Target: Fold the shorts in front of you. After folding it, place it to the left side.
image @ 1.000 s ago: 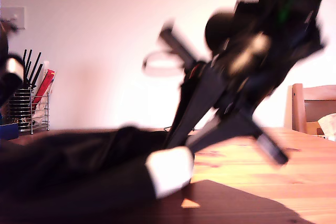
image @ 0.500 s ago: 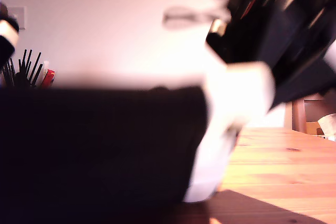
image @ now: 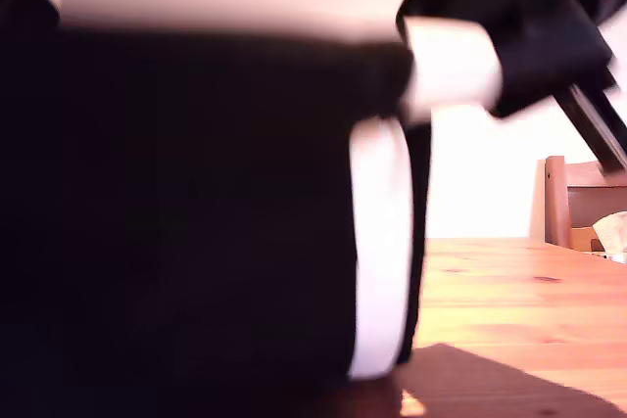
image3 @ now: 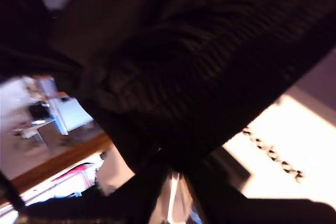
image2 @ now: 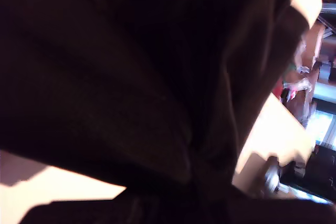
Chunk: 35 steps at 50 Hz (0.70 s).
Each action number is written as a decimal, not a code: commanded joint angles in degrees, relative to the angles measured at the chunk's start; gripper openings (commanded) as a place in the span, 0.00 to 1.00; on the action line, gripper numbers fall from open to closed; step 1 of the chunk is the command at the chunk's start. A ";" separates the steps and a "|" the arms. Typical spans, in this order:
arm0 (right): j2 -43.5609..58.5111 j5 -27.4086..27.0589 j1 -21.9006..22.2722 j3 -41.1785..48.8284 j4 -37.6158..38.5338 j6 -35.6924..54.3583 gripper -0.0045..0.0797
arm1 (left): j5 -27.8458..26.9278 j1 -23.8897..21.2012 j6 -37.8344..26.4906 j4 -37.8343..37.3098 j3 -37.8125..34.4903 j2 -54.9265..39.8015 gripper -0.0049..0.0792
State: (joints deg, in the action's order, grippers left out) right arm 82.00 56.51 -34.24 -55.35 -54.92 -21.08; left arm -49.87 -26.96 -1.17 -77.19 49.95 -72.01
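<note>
while both my first gripper (image2: pixel 210 195) and my second gripper (image3: pixel 168 169) pinch the shorts (image: pixel 196 222) aloft, you risk the white stripe (image: pixel 380 242) side slipping free. a fast swing would drag the hem across the table (image: pixel 519 301)

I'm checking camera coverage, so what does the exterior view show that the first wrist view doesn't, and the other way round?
Only the exterior view shows the wooden table, a chair at the exterior view's right, and the shorts' white stripe hanging as a full vertical band above the table. Only the first wrist view shows the fabric up close, gathering into a bunch low in the picture, with blurred room clutter past its edge. Both show the black shorts filling most of the picture, with white trim. Only the exterior view shows a gripper clearly.
</note>
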 commanded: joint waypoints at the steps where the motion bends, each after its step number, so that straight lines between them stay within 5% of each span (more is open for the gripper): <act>1: -0.15 0.57 -0.48 0.24 -1.31 1.20 0.04 | -0.28 -0.17 -1.46 -0.85 -0.81 0.87 0.03; 23: -1.73 0.50 -1.44 0.24 -16.22 11.04 0.04 | -1.18 -7.76 2.47 -1.01 -0.83 1.25 0.03; 35: -1.84 4.96 -1.18 0.22 -13.68 12.09 0.04 | -2.36 -7.74 1.64 -0.96 -0.81 1.22 0.03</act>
State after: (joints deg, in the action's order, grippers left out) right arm 81.10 59.46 -35.35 -55.40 -69.65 -9.28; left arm -51.64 -35.07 1.15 -78.04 49.95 -71.33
